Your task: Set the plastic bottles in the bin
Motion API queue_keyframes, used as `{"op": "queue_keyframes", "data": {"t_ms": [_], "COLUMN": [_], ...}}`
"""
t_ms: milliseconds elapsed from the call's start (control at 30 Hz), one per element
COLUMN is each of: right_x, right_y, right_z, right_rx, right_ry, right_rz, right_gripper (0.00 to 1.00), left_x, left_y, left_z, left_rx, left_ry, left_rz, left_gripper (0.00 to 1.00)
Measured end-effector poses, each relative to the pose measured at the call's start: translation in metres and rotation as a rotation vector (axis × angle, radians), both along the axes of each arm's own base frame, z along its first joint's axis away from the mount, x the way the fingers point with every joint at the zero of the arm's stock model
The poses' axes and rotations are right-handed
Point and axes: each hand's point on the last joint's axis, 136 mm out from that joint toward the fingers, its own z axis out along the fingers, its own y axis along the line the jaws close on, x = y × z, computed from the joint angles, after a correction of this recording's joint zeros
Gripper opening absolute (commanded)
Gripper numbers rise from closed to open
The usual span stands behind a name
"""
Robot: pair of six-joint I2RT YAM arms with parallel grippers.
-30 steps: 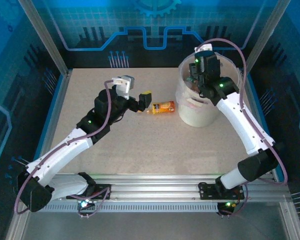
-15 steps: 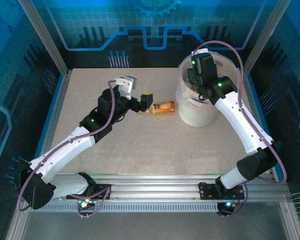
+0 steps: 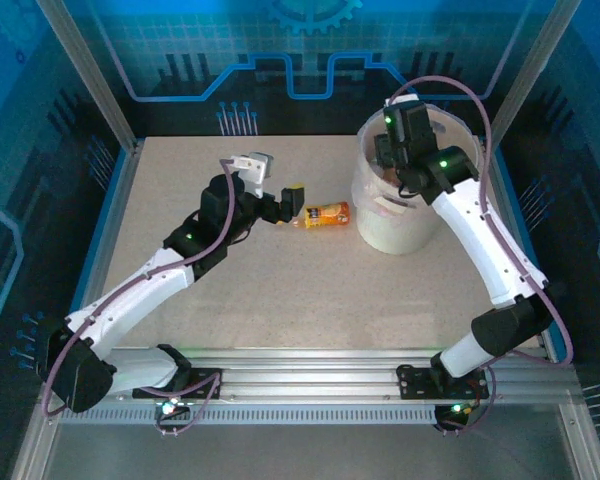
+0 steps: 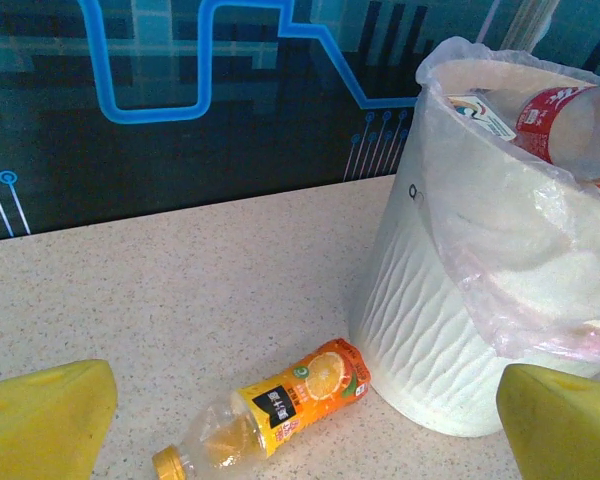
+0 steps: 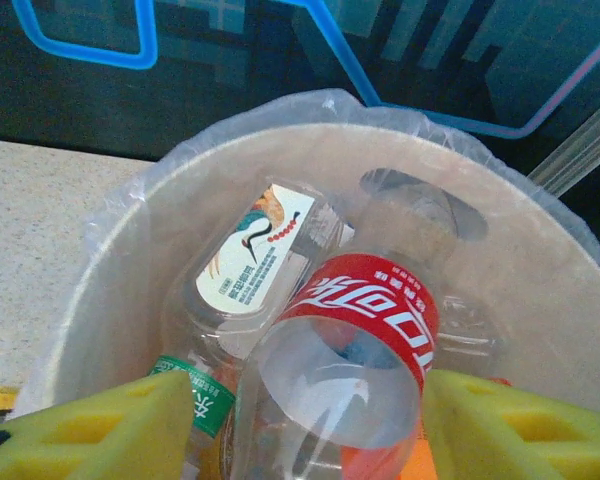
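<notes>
- The bin (image 3: 400, 225) stands at the far right of the table (image 3: 280, 300), with a thin clear bag (image 4: 540, 270) lining it and folded over its rim.
- 1 orange bottle (image 3: 325, 215) lies flat on the table just left of the bin. Its long axis runs roughly left to right in the top view, base toward the bin's foot and yellow cap pointing away from the bin.
- The left claw (image 3: 285, 203) hangs left of the bin, on the cap side of that bottle. It is spread wide and empty, and its 2 yellow fingers (image 4: 40, 415) sit far apart at the lower corners of the wrist view, with the orange bottle (image 4: 270, 410) low between them.
- The right claw (image 3: 390, 165) sits over the bin's mouth.
- Its fingers (image 5: 90, 430) flank a red-labelled bottle (image 5: 350, 360) at the top of the bin. That bottle's long axis points almost straight away from the wrist camera, clear end nearest.
- Whether those fingers clamp the bottle or merely stand beside it I cannot tell.
- Lower inside the bin lie a white-labelled bottle (image 5: 255, 255) and a green-labelled bottle (image 5: 195, 400).
</notes>
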Motion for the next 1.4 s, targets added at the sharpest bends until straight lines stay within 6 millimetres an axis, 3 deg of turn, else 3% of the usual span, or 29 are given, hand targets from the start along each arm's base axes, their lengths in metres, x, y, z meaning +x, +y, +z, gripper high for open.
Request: {"op": "queue_keyframes", "data": {"t_ms": [133, 233, 467, 733, 900, 1067, 1167, 1400], "right_x": [-0.006, -0.013, -0.039, -0.046, -0.046, -0.042, -0.04, -0.026], "right_y": [0.001, 0.005, 0.025, 0.012, 0.002, -0.003, -0.006, -0.023], "right_z": [0.021, 0.026, 0.004, -0.017, -0.021, -0.02, -0.017, 0.002], "right_rx": [0.033, 0.039, -0.005, -0.074, -0.113, -0.143, -0.158, -0.139], "right_ry": [-0.02, -0.012, 0.093, 0.166, 0.17, 0.154, 0.139, 0.087], "right_rz": [0.01, 0.018, 0.052, -0.04, -0.099, -0.128, -0.14, -0.18], "right_gripper": [0.7, 0.74, 0.75, 0.74, 0.65, 0.43, 0.34, 0.3], "left_x": [0.0, 0.0, 0.0, 0.0, 0.0, 0.0, 0.001, 0.002], "left_y": [0.0, 0.0, 0.001, 0.001, 0.001, 0.001, 0.001, 0.003], "left_z": [0.0, 0.0, 0.0, 0.0, 0.0, 0.0, 0.0, 0.0], "left_rx": [0.0, 0.0, 0.0, 0.0, 0.0, 0.0, 0.0, 0.0], "left_ry": [0.001, 0.001, 0.001, 0.0, 0.0, 0.0, 0.0, 0.001], "left_rz": [0.001, 0.001, 0.002, 0.002, 0.002, 0.003, 0.004, 0.009], "left_gripper": [0.99, 0.99, 0.99, 0.99, 0.99, 0.99, 0.99, 0.99]}}
